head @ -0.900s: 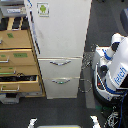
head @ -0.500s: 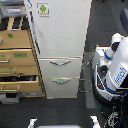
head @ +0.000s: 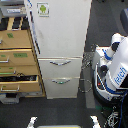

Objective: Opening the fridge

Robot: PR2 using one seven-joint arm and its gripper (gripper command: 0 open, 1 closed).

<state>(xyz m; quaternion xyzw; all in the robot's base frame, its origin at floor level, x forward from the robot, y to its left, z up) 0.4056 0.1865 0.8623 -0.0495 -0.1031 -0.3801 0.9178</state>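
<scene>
The tall white fridge [head: 62, 30] stands in the middle of the exterior view. Its large upper door lies flush and carries a green-logo sticker [head: 43, 8] near the top and a long dark handle [head: 34, 27] down its left edge. Below it, the two drawers are pushed in, with silver handles on the upper [head: 60, 63] and the lower [head: 60, 81]. No gripper fingers can be made out in this view. A white robot body [head: 116, 70] with blue lettering stands at the exterior view's right, apart from the fridge.
A wooden drawer cabinet [head: 17, 57] stands against the fridge on the exterior view's left, its lower drawers pulled out a little. Whitish cables [head: 90, 62] hang between the fridge and the robot body. Two white tips [head: 32, 121] [head: 94, 120] show at the bottom edge.
</scene>
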